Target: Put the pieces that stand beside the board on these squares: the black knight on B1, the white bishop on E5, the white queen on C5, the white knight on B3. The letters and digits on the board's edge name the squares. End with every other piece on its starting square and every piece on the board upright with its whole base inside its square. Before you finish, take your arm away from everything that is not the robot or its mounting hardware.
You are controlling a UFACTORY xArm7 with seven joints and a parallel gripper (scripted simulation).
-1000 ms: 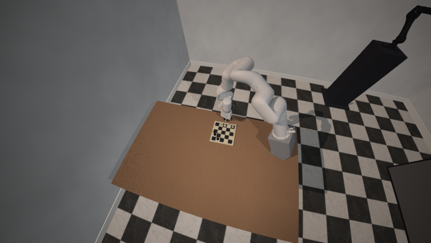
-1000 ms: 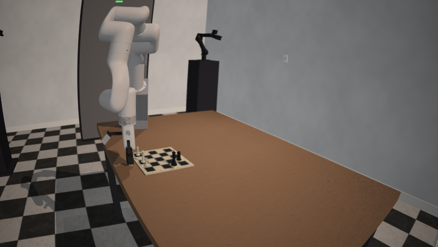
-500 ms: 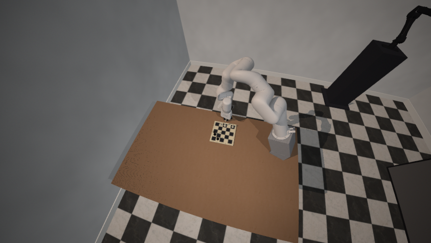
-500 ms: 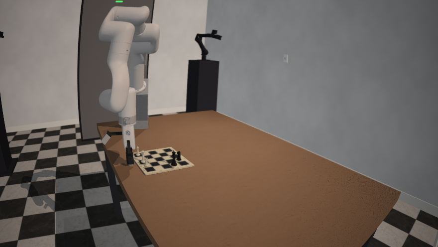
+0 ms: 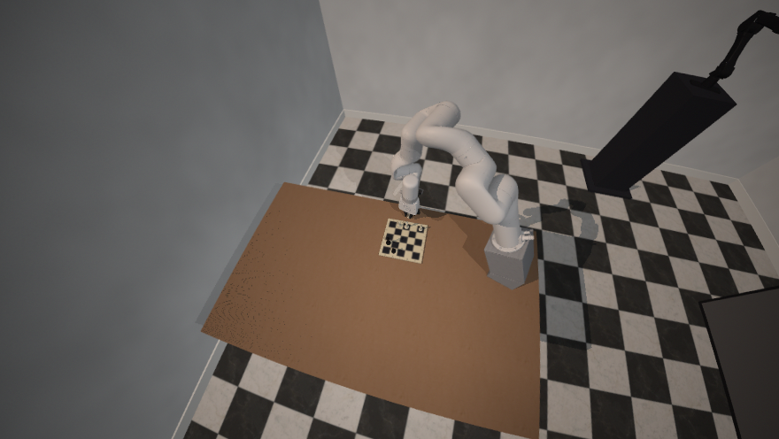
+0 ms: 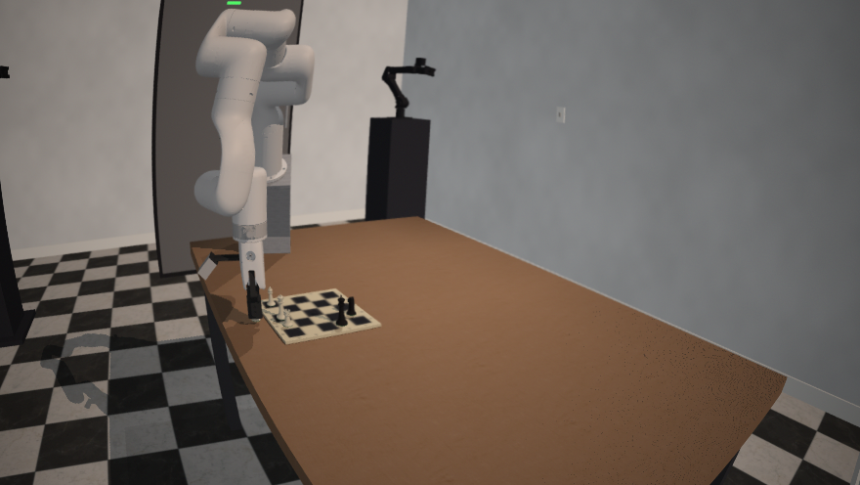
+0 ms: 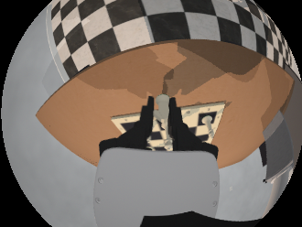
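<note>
The small chessboard lies on the brown table near its far edge and also shows in the exterior view. My gripper stands low beside the board's edge, just off the board. In the wrist view the fingers are shut on a pale white piece; its kind is too small to tell. Some white pieces stand on the board's near rows by the gripper. Two black pieces stand toward the board's other side. A white piece on the board shows in the wrist view.
The table edge is close behind the gripper. The arm's grey base stands at the table's side. A black pedestal with a second arm stands beyond the table.
</note>
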